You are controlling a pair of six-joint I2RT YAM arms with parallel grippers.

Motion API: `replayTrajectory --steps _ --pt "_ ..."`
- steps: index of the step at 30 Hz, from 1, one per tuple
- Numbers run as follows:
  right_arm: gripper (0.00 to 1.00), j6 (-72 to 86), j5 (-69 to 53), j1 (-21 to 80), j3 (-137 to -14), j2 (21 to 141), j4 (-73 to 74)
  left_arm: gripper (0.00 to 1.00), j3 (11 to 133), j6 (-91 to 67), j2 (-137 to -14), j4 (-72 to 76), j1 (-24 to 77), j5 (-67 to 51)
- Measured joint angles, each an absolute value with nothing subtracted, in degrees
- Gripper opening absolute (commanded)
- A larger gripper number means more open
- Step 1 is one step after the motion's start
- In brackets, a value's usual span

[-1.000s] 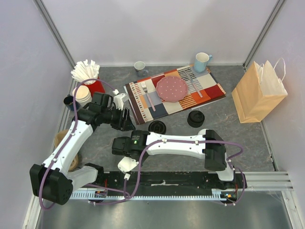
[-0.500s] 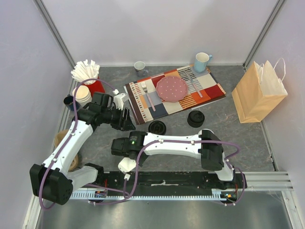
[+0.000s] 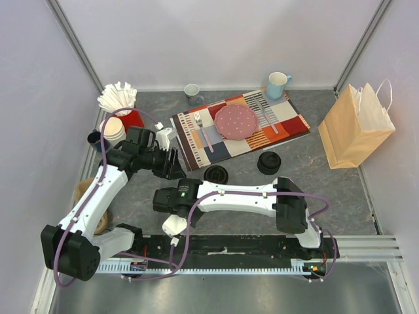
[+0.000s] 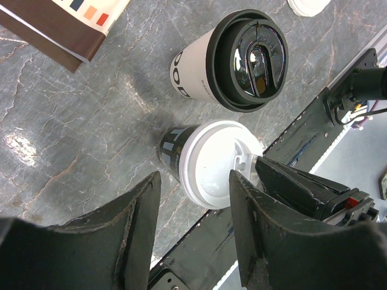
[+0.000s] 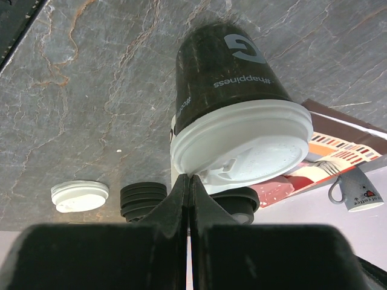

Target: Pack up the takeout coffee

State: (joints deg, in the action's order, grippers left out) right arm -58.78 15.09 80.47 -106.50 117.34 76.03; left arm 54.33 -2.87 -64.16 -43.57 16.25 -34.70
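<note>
Both cups stand on the worktop (image 4: 72, 133), near the front rail and off the corner of the striped placemat (image 3: 288, 124). Cream cup with black lid (image 4: 233, 60) is upright. Black cup with white lid (image 4: 208, 163) is just beside it, with a small gap showing between them; can't tell if the black one sits flat or is tipped.

Left gripper (image 4: 193, 181) hovers above the black cup with its fingers (image 4: 139, 229) spread apart and empty, touching neither cup.

Right gripper (image 5: 190, 178) has its fingers pressed tight together with nothing between them. The tips touch the rim of the white lid at the sip-hole side.

Right wrist view shows a loose white lid (image 5: 80, 196) and a stack of black lids (image 5: 143, 199) lying past the cups.

Paper bag (image 3: 353, 127) stands upright at the right side of the worktop, well apart from both cups.
</note>
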Motion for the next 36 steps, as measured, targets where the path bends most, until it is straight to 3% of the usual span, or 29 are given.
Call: replayTrajectory --steps 12,17,22,24,31,36 --pt "0.00 -59.42 15.07 80.44 -107.13 117.71 76.14 0.56 54.33 -2.92 -64.16 -43.57 16.25 -34.72" --pt "0.05 -59.83 14.92 80.23 -107.13 117.86 76.14 0.56 54.33 -2.94 -64.16 -43.57 16.25 -34.72" --pt "0.15 -59.83 14.92 79.96 -107.13 118.06 76.12 0.56 54.33 -2.96 -64.16 -43.57 16.25 -34.72" --pt "0.23 -59.81 14.92 79.85 -107.13 118.08 76.12 0.57 54.33 -2.96 -64.16 -43.57 16.25 -34.72" --pt "0.26 -59.81 14.96 79.75 -107.13 118.08 76.03 0.57 54.33 -2.96 -64.16 -43.57 16.25 -35.00" --pt "0.38 -59.79 15.11 79.79 -107.15 118.08 75.94 0.57 54.33 -2.96 -64.16 -43.57 16.25 -35.09"
